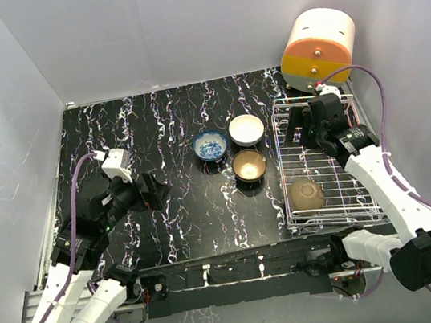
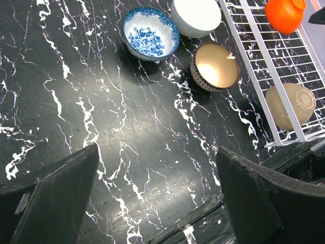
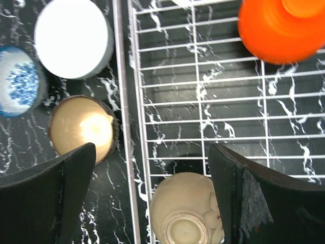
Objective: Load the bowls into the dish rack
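- Note L pincer (image 2: 157, 149) wide, empty, well above bare desk (image 1: 161, 121); harmless unless swung into bowls.
- Mind tan bowl (image 1: 306, 194), upside down at near end of dish rack (image 1: 282, 169): easy to clip w/ R arm.
- Note R pincer (image 3: 152, 148) wide, empty, above rack mid.
- Prob. next: gold-inside bowl (image 1: 249, 165), on desk just beside rack; could snag rail or slip off rim.
- Avoid nudging blue-patterned bowl (image 1: 210, 144) & white bowl (image 1: 246, 129), close behind.
- Keep off red bowl (image 3: 282, 30), upside down at far end; could tip if crowded.
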`<state>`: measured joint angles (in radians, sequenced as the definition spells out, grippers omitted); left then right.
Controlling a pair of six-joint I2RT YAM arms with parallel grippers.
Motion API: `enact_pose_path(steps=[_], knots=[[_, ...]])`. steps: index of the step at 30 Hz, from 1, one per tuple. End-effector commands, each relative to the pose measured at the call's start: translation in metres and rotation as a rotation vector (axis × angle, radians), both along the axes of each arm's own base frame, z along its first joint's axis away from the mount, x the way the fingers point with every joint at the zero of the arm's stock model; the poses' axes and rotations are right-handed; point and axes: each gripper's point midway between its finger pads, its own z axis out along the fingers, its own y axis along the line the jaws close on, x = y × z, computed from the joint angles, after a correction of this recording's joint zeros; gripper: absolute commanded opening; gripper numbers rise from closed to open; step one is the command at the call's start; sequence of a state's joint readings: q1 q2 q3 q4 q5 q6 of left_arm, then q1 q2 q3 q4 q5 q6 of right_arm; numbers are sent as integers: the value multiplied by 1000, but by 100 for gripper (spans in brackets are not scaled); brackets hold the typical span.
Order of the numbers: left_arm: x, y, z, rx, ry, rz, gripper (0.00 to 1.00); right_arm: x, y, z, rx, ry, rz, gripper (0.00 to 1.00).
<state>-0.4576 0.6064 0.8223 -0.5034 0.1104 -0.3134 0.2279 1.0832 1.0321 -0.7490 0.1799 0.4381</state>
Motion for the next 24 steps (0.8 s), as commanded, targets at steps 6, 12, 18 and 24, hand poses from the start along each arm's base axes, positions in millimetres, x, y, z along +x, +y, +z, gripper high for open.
enact_pose_path(steps=[6,12,18,24], knots=[[13,13,42,-3,-59,102,97,38,81,57,18,-160,233,95],[17,21,61,-19,-85,166,97,66,142,61,-42,-184,354,94],[15,32,70,-4,-105,211,97,90,199,33,-27,-163,522,90],[12,44,71,33,-105,253,97,97,269,-18,-43,-114,749,87]])
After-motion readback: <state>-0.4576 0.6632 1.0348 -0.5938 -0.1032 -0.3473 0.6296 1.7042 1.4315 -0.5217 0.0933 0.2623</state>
